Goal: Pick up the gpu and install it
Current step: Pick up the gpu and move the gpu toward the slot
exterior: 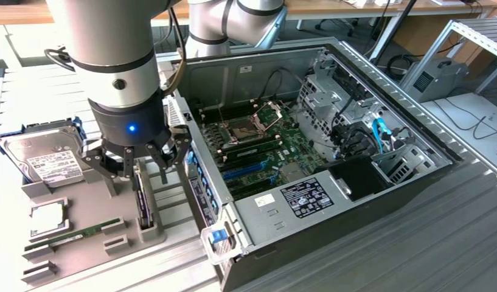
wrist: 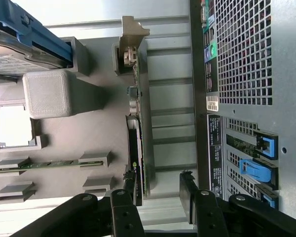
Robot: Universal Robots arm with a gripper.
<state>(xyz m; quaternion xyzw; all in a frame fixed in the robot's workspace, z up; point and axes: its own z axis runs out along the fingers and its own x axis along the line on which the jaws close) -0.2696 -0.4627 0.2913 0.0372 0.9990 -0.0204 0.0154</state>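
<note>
Gpu [exterior: 142, 204]: black card, standing on edge in a slot of the grey holder [exterior: 90, 210], just beside the open computer case [exterior: 272, 213]. Jaws: wide apart, astride the card's upper end, one finger each side, not clamped. Hard drive [exterior: 44, 159], memory stick [exterior: 73, 236]: on same holder.

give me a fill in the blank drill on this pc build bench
The thin flat black gpu card stands on its ___ in the grey plastic tray. The black gripper above it has jaws that are ___. The silver metal hard drive bears a ___ label. The narrow memory stick is ___.
Missing: edge, open, white, green.
</note>
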